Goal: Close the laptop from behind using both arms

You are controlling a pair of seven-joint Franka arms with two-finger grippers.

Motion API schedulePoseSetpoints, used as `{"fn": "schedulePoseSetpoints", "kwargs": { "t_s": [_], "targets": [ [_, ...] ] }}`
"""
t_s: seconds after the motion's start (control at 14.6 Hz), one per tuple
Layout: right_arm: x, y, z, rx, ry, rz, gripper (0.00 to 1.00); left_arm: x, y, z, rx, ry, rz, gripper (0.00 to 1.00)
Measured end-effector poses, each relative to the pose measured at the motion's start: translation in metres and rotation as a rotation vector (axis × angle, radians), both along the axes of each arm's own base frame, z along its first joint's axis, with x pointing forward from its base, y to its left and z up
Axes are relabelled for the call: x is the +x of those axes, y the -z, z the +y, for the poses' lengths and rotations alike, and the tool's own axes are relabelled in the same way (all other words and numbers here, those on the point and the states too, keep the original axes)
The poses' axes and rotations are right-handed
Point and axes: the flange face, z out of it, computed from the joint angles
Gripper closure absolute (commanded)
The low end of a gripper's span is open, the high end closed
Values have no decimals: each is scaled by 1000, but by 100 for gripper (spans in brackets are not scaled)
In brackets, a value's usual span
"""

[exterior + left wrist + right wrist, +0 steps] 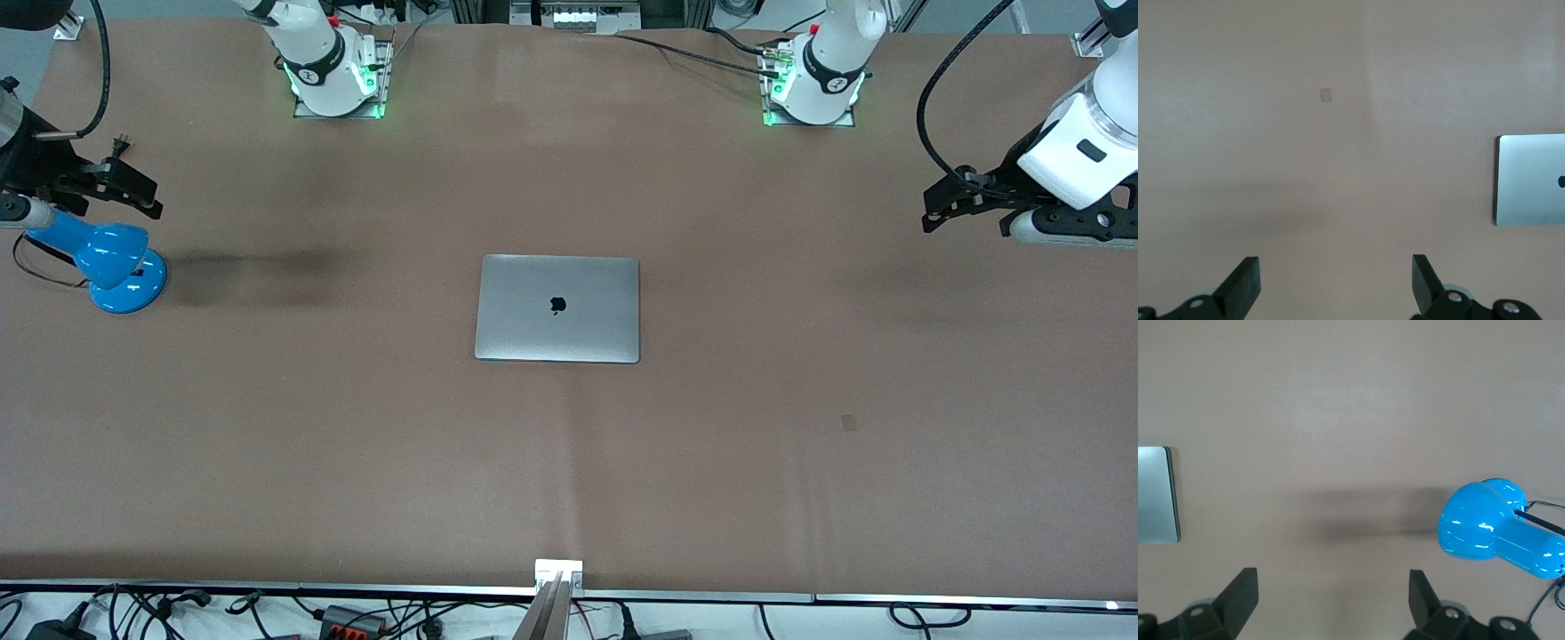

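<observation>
A silver-grey laptop (557,308) lies shut and flat in the middle of the brown bench (800,462), its lid up and the dark apple logo showing, well apart from both arms. The left gripper (929,206) hangs over bare bench at the left arm's end, its black fingers (1245,285) spread wide with nothing between them; from its wrist camera the laptop's lid edge (1531,180) shows off to one side, and a small pale square mark (1326,95) sits on the bench surface. The right gripper (142,191) hangs at the right arm's end of the bench, just above a blue desk lamp (116,262) that rests on the bench; its fingers (1238,600) are likewise released and hold nothing. The right wrist camera catches the lamp's glossy blue shade (1485,527) and a sliver of the laptop (1155,495). The lamp throws a long dark shadow (258,271) across the bench toward the laptop. The white bases of two other arms stand with green lights glowing.
</observation>
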Motion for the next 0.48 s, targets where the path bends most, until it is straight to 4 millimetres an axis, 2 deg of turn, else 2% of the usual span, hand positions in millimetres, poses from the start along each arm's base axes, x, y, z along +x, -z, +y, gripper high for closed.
{"fn": "schedulePoseSetpoints", "kwargs": {
  "t_s": [0.48],
  "targets": [
    [-1, -1, 3, 0, -6, 3, 0, 0, 0, -1, 0, 2, 0, 0]
  ]
}}
